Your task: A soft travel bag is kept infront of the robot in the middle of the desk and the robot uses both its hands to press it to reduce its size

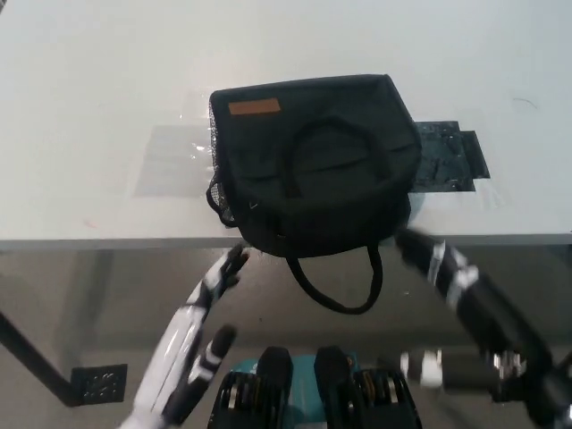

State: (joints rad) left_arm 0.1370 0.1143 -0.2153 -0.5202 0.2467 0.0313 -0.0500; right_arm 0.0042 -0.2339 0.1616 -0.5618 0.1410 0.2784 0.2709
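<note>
the black soft travel bag point(313, 165) sits on the white worktop point(98, 116) right at its near edge, about midway along that edge, with its front bulging slightly past the edge. an orange-brown label point(254, 107) shows on the bag's top near its far left corner. one handle loop point(335, 156) lies flat across the top of the bag, and the other handle point(335, 286) hangs down in front of the near edge, below the worktop. a mesh side pocket point(217, 192) shows on the bag's left side. a dark flat mat point(447, 161) lies on the worktop just beside the bag's right side, partly tucked under it, and a clear shiny film patch point(174, 156) lies on the worktop to the bag's left

both hands are off the bag and below the near edge of the worktop. the white left hand point(219, 281) is in front of the worktop's near edge, under the bag's left front corner, blurred; its fingers point(234, 259) look stretched out and hold nothing. the black right hand point(420, 246) is below the bag's right front corner, heavily blurred, so whether its fingers are spread or closed cannot be told; nothing is seen in it
</note>
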